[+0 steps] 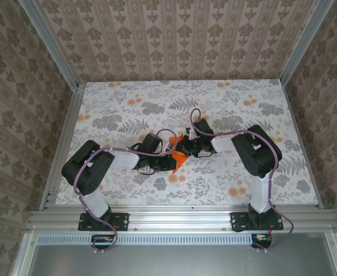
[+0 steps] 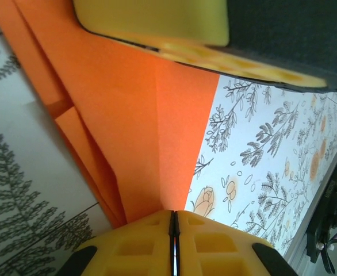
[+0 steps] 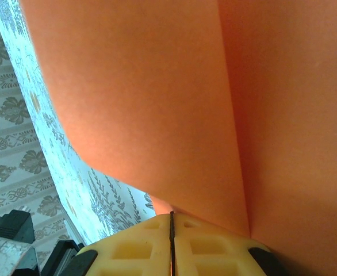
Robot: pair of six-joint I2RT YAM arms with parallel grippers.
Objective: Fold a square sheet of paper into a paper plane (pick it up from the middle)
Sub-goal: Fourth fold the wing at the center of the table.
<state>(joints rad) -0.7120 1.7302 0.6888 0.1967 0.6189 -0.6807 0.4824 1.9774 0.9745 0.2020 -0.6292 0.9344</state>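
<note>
At the near edge of the bench (image 1: 232,187), the left arm (image 1: 94,167) and the right arm (image 1: 257,150) bend inward toward each other. They meet around the middle of the floral surface. Between them is the square sheet of paper (image 1: 178,159), bright orange and folded into a smaller pointed shape.

In the left wrist view, the left hand (image 2: 174,227) has its yellow fingers pressed together with no gap, pinching a narrow end of the sheet. Layered folds show along the paper's left side, and a crease runs up its middle. Farther along the sheet, a second yellow finger (image 2: 157,23) lies over the paper.

In the right wrist view, the right hand (image 3: 171,230) is likewise clamped tight on the orange sheet, which spreads wide beyond its fingers. Whether the paper touches the bench cannot be told.

Beyond the hands lies the far half of the bench, then the patterned wall (image 1: 174,34).
</note>
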